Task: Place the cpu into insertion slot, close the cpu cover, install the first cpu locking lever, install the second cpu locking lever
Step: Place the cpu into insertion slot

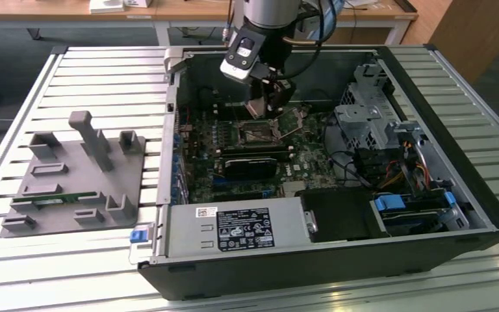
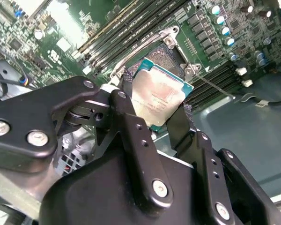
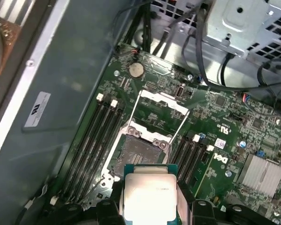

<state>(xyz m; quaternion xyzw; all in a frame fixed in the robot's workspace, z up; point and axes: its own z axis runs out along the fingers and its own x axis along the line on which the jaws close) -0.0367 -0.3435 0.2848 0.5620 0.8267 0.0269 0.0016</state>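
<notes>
Clenching the end effector (image 2: pixel 155 97) on two opposite edges of the cpu (image 2: pixel 163 93), silvery top facing the wrist, likely keeping the contact side free for seating. Holding the chip just above the insertion slot (image 3: pixel 139 152), not yet in it, with the cpu cover (image 3: pixel 164 101) swung open beyond. Reaching steeply down into the open computer case (image 1: pixel 319 273) on the bench (image 1: pixel 102 84), wrist slightly tilted.

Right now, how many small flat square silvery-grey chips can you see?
1. The small flat square silvery-grey cpu is clamped between the fingers of the black gripper, over the open square metal-rimmed insertion slot. Others could be hidden behind the case parts.
</notes>
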